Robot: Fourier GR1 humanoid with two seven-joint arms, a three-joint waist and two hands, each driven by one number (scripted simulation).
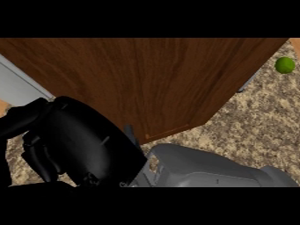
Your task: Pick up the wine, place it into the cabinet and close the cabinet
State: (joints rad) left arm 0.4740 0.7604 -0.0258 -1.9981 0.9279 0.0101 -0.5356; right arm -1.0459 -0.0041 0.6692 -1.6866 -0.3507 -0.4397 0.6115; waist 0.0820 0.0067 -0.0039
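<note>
A large brown wooden cabinet door (139,74) fills the upper half of the head view, its lower corner near the middle of the picture. My right hand (74,145) is at the lower left, just below the door's edge. Its grey forearm (210,169) comes in from the lower right. The black fingers (35,154) hang relaxed, curved slightly downwards, and hold nothing. No wine bottle is visible; the door and the hand hide whatever lies behind them. My left hand does not show.
A green lime (284,65) lies on the speckled counter (262,127) at the upper right. A pale grey panel (9,79) runs along the door's left side.
</note>
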